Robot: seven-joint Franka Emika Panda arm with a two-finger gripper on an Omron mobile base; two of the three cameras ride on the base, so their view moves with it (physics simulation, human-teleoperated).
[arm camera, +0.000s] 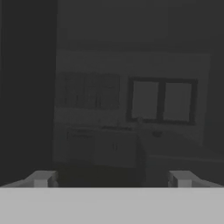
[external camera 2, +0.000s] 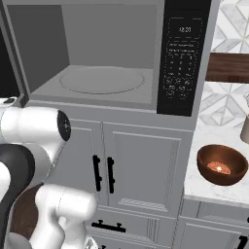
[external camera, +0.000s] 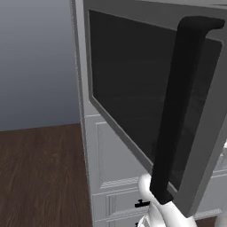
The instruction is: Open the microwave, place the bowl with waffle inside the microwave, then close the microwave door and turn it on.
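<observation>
first step done: the microwave door (external camera: 150,102) stands swung wide, and the microwave (external camera 2: 104,80) cavity is bare. the bowl (external camera 2: 222,164), waffle inside, sits on the desk (external camera 2: 204,141) near its front edge, right of the microwave, untouched. the end effector (arm camera: 112,179) is released, grasping nothing. loading, closing and starting remain.

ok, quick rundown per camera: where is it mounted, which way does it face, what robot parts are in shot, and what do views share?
Left base view: behind-left, facing the swung-open grey-framed microwave door with black bar handle; white arm link low.
Right base view: behind-right, facing the open grey microwave, brown round bowl on the counter; white arm at left.
Hand view: on the hand, looking through dark glass; open gripper.
Shared: both base views show the white panelled cabinets.
</observation>
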